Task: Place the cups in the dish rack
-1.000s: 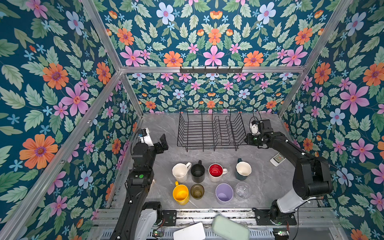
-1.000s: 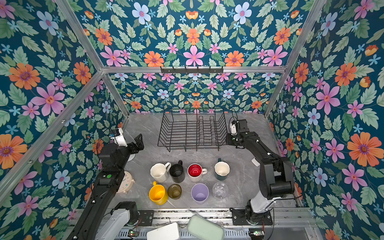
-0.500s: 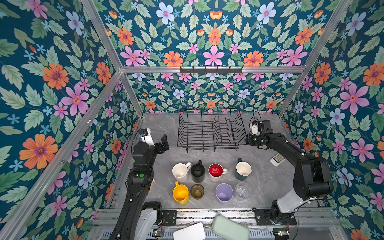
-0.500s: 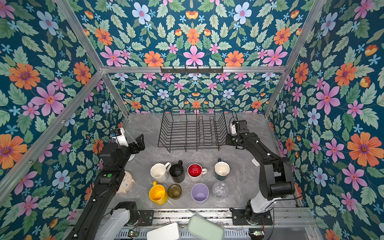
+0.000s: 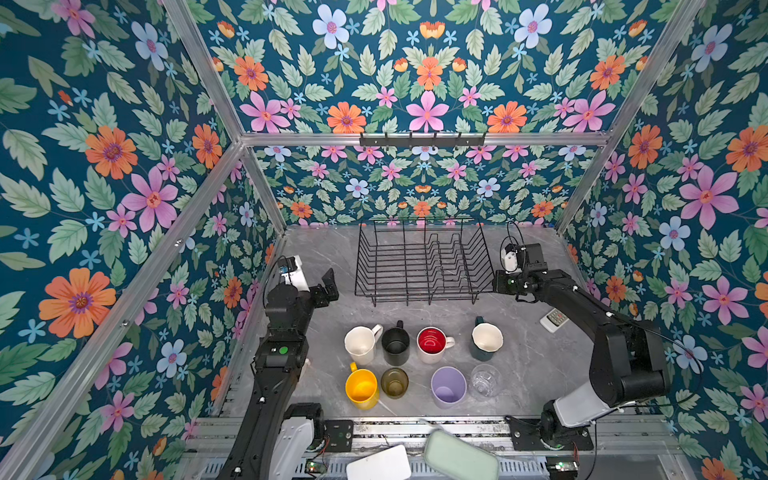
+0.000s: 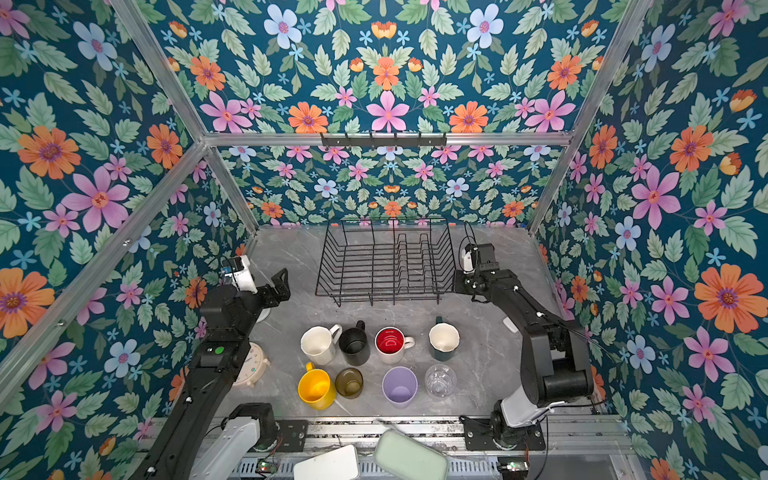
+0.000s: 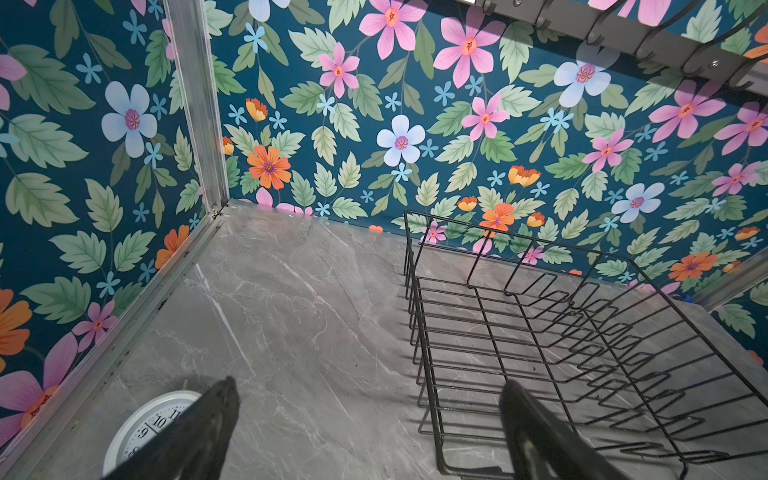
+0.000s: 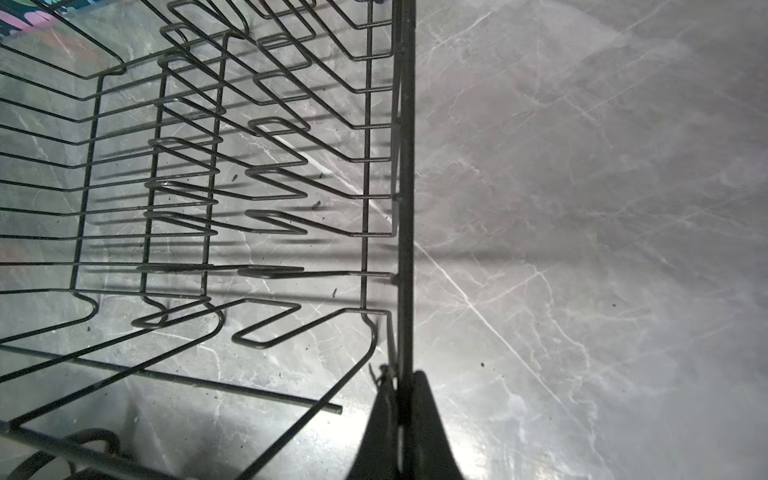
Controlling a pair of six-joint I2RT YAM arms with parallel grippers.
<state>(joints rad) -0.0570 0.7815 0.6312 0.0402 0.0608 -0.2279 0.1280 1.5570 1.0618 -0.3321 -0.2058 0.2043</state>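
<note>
The black wire dish rack (image 5: 415,296) (image 6: 382,296) stands empty at the back of the table. My right gripper (image 5: 496,284) (image 8: 401,378) is shut on the rim wire (image 8: 406,208) at the rack's right end. My left gripper (image 5: 324,286) (image 7: 368,386) hangs open and empty just left of the rack (image 7: 419,332). Several cups stand upright in two rows in front: white mug (image 5: 360,344), black mug (image 5: 395,345), red-inside mug (image 5: 432,344), teal mug (image 5: 486,340), yellow mug (image 5: 361,388), olive glass (image 5: 394,382), lilac tumbler (image 5: 448,386), clear glass (image 5: 484,380).
A white clock (image 7: 145,424) lies under the left gripper by the left wall, and a cream alarm clock (image 6: 251,365) sits beside the left arm. A small keypad (image 5: 555,319) lies near the right wall. A hook rail (image 5: 422,139) hangs on the back wall.
The right gripper's jaws have closed onto the rack's rim wire. The left gripper has shifted slightly. The rack has moved slightly toward the front; the cups have not moved.
</note>
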